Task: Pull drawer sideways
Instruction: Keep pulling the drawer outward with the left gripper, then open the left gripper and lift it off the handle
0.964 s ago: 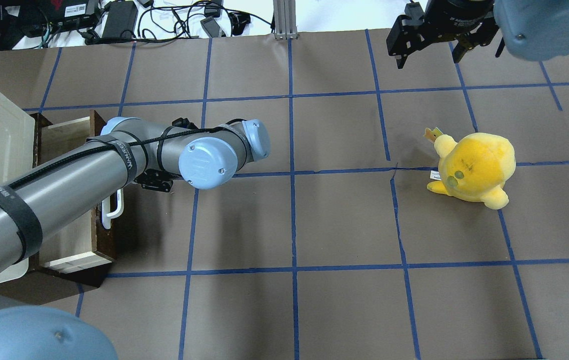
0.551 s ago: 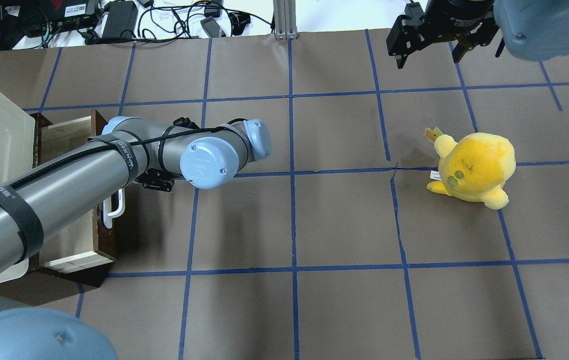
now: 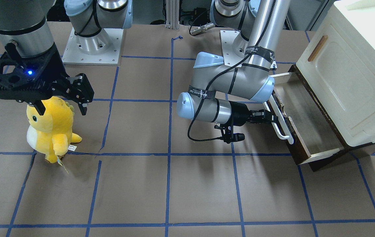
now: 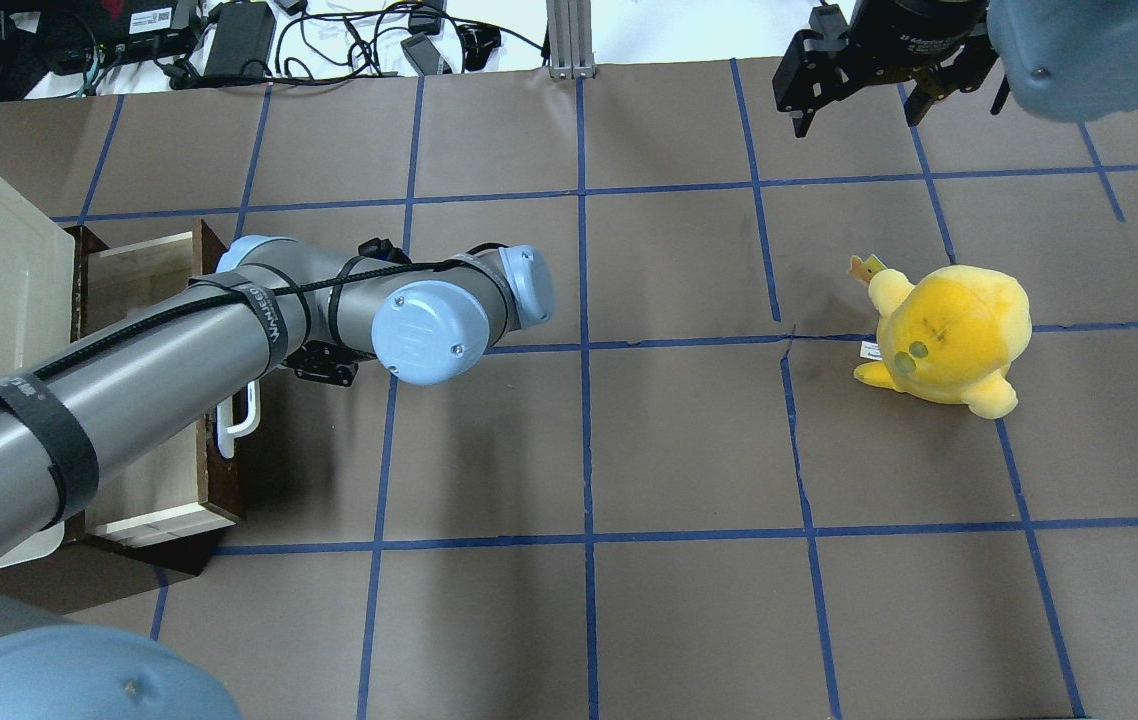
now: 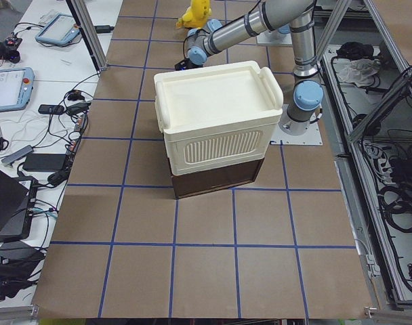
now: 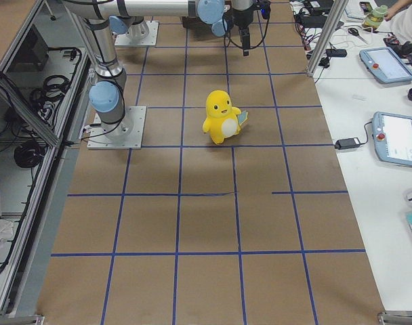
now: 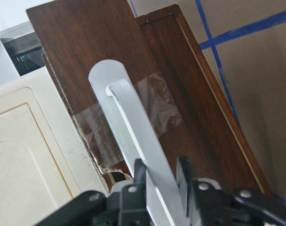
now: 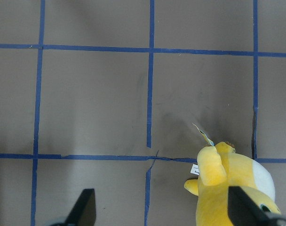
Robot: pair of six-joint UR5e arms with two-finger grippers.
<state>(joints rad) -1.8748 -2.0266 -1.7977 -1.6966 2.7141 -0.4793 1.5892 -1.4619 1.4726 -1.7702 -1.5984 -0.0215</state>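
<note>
The dark brown drawer [image 3: 298,148] stands pulled partly out from under the cream cabinet [image 3: 345,82], with its pale inner sides showing. It also shows in the overhead view [image 4: 225,480]. My left gripper [image 3: 273,118] is shut on the drawer's long white bar handle [image 3: 282,128]. In the left wrist view the fingers [image 7: 139,176] pinch the handle [image 7: 133,122] against the dark front [image 7: 86,56]. In the overhead view the forearm hides this gripper. My right gripper [image 4: 854,100] is open and empty, raised at the far right above the table.
A yellow plush toy [image 4: 949,335] stands on the right half of the table, below and near the right gripper [image 3: 60,102]. It also shows in the right wrist view [image 8: 232,188]. The table is brown with blue tape grid lines. Cables lie beyond the far edge.
My left arm has moved a little toward the table's middle with the handle in its grip. The drawer has slid slightly further out. The right arm has not moved.
</note>
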